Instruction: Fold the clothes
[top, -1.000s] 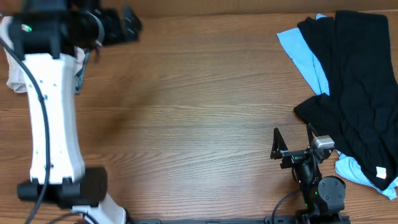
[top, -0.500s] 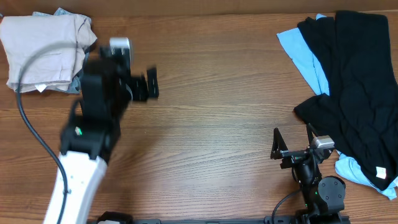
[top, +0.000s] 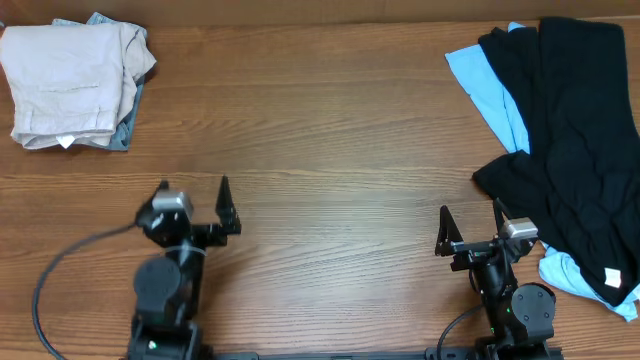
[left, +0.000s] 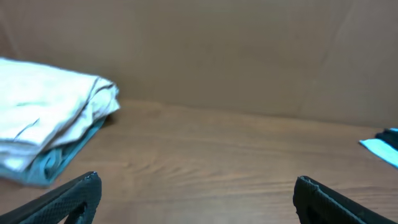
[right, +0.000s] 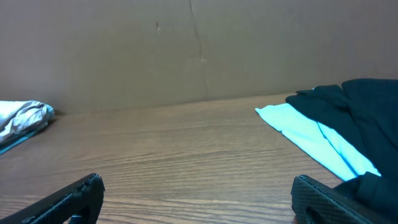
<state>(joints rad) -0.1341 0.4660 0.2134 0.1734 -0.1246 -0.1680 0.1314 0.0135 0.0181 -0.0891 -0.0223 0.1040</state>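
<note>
Beige shorts (top: 70, 80) lie folded at the table's (top: 330, 150) far-left corner, on denim (top: 130, 105). Black garment (top: 570, 140) lies over blue piece (top: 490, 85), far right. White tag (top: 612, 279): print too small to read. Left gripper (top: 193, 190) and right gripper (top: 470, 212) are spread, holding nothing.

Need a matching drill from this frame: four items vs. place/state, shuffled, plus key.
Items:
1. beige shorts
2. black garment
3. light-blue garment
4. left gripper

Place/state:
A. open, holding nothing, near edge on the left
B. folded stack, far left corner
C. lying unfolded on top of another piece, right side
D. mostly covered by another piece, right side

Pairs: 1-B, 2-C, 3-D, 4-A
</note>
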